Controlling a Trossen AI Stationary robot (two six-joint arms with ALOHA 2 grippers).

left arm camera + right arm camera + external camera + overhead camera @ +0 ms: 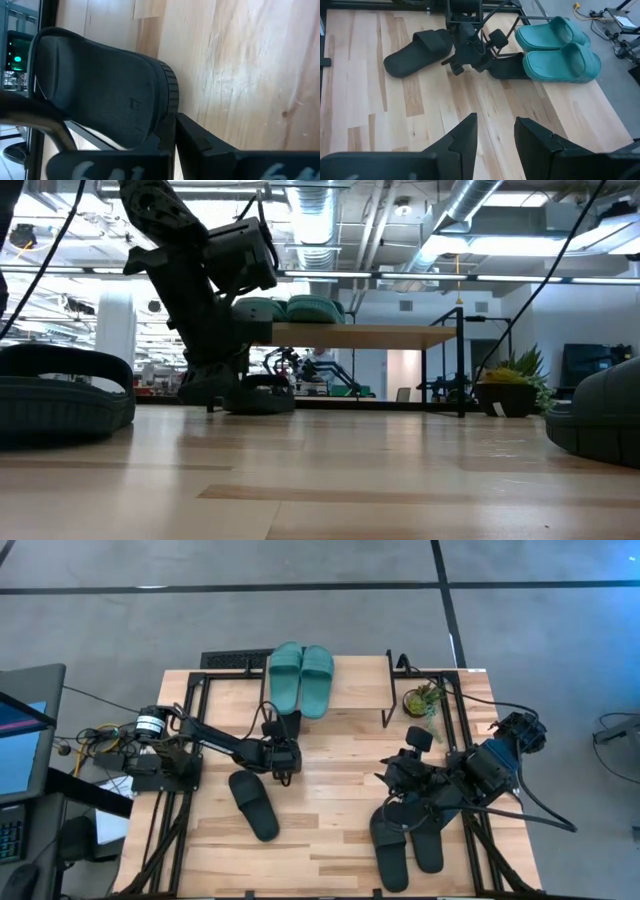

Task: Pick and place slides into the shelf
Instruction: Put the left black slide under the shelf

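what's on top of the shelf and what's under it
The teal pair of slides sits side by side on the shelf top board. The left gripper touches a black slide partly slid under it; the board hides the rest underneath.

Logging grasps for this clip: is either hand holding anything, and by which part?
The left hand holds nothing; its shut fingers only touch the end of a black slide, partly under the shelf. The right hand is open and empty.
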